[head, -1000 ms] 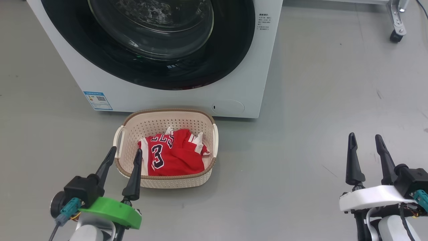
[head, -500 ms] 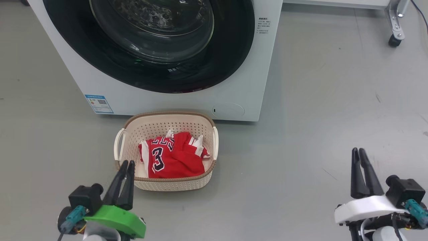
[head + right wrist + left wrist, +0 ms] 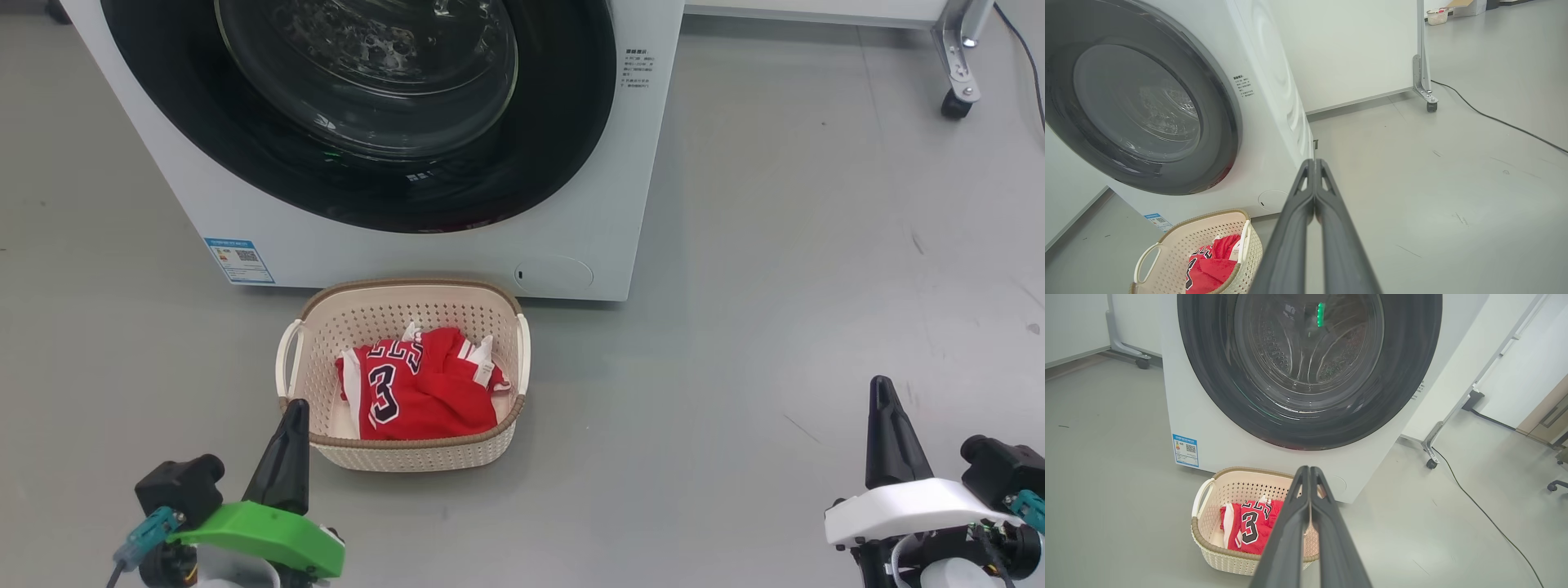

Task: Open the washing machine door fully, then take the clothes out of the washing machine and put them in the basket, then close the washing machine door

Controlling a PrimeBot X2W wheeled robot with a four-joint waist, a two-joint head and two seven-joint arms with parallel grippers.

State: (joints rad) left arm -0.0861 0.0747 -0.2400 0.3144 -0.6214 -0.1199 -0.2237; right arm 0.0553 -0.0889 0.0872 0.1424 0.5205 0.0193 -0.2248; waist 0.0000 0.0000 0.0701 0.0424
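Left claw [image 3: 294, 412], closed and empty, sits just beside the near-left rim of the basket [image 3: 408, 457]; my right claw [image 3: 882, 392], closed too, has open floor [image 3: 735, 367] all around it.

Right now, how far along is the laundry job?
Done: the washing machine door sits shut against the washing machine, and the red clothes lie in the basket in front of it. In hand: nothing; the jaws on both arms are shut and empty. Left: apparently nothing; no red cloth shows through the door glass, though part of the drum is hidden.
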